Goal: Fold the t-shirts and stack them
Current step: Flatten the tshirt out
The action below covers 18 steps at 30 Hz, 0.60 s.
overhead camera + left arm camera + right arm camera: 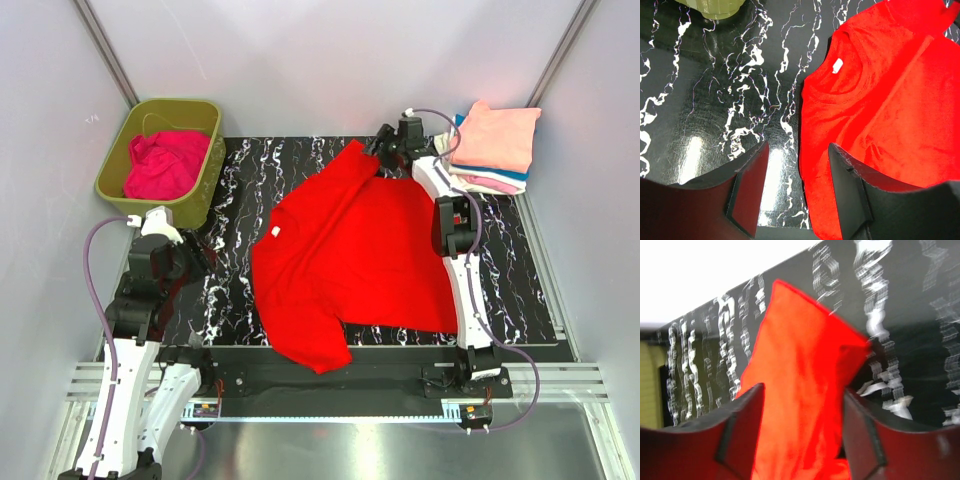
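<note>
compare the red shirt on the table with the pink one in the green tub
Colour: the red t-shirt is bright red, while the magenta shirt is a pinkish magenta.
Pose: the red t-shirt lies spread out on the table with its collar and label showing, while the magenta shirt sits bunched up inside the tub.
Shared: neither is folded yet.

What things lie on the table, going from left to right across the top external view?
olive-green tub → red t-shirt → stack of folded t-shirts
</note>
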Motion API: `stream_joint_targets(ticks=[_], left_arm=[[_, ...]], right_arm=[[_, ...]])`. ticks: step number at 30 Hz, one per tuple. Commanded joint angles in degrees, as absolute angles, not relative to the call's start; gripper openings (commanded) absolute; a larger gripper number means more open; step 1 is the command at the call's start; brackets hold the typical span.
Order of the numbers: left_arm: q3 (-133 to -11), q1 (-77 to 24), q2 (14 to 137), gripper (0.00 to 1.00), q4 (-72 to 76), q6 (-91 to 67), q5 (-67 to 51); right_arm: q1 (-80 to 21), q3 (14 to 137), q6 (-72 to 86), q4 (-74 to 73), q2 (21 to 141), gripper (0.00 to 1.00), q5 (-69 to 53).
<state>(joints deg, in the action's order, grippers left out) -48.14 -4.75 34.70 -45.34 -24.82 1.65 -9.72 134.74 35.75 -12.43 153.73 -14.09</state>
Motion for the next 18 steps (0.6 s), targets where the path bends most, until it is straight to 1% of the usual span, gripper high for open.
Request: stream_joint_targets(ticks=[1,2,3,7,13,16,18], left_arm=[[-47.64,-4.39,34.89,0.56,-42.63,-23.73,0.35],[-47.64,-4.39,34.81,0.56,-42.63,-23.73,0.35],[-47.64,-4.39,34.72,0.56,-42.54,-23.73,0.35],[-47.64,-4.39,34.45,0.56,-42.54,-23.82,0.35],[-47.55,-4.39,34.37,0.56,-42.54,-23.73,0.35],[-47.55,-4.39,34.54,0.56,-42.54,-23.73,0.35],[-47.55,-4.39,34.54,0.56,-42.54,-23.64,0.35]], right_arm=[[-12.22,136.23,36.83,-13.53,151.44,0.71,-17.23],[-12.22,136.23,36.3,-15.88,150.91,0.76,-15.4],[-12.22,136.14,35.86,-16.78,150.21,0.77,-14.25],[-12.48,133.34,32.35,-20.21,144.86,0.77,-8.62],[-17.04,142.1,23.48,-33.04,145.19,0.77,3.42],[-19.33,143.61,21.63,-36.99,145.02,0.77,10.44],[-20.3,142.65,21.97,-37.44,144.06,0.77,11.95]])
